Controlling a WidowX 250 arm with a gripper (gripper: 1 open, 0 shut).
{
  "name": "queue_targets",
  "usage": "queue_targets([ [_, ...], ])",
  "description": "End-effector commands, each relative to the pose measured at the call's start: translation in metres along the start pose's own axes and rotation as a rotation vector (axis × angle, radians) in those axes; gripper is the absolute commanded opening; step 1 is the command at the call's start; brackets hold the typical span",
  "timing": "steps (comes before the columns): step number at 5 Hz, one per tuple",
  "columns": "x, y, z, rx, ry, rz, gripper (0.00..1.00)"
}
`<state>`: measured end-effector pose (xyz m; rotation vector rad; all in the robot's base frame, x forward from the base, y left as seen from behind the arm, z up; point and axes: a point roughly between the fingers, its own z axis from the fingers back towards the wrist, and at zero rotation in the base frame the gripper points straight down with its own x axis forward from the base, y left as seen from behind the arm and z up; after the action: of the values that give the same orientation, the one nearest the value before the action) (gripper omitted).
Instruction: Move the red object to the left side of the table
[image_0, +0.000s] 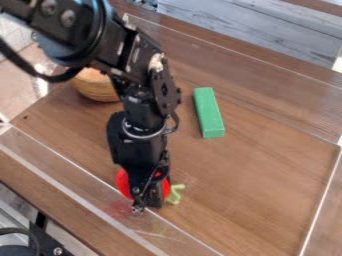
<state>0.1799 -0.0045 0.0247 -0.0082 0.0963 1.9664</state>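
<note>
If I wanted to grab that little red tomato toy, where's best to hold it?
Grip the tomato across its round red body, coming straight down from above. It is small and sits low on the table, and its leafy stem pokes sideways. The claw grips it that way.

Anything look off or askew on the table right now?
Nothing stands out. The green block lies flat, the wooden bowl sits upright, and the tool is closed around the red object near the front acrylic wall.

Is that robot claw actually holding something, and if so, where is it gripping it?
Yes. The gripper is closed around the red object, its fingers on opposite sides of the round body, low over the table.
</note>
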Motion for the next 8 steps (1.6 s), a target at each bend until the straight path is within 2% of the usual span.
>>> queue_targets([
  [1,-0.010,-0.009,0.002,-0.008,0.013,-0.024,0.00],
  [2,-0.018,-0.008,-0.001,0.012,0.014,-0.053,0.00],
  [3,-0.025,-0.004,-0.003,0.026,0.014,-0.051,0.00],
  [4,-0.017,-0.001,0.014,0.026,0.027,-0.018,0.00],
  [5,-0.016,0.001,0.043,0.035,0.047,-0.051,0.00],
  [6,-0.009,-0.008,0.082,0.060,0.083,-0.069,0.00],
  [7,0.005,-0.016,0.112,0.065,0.113,-0.013,0.00],
  [8,0.026,-0.025,0.133,0.051,0.136,0.071,0.00],
])
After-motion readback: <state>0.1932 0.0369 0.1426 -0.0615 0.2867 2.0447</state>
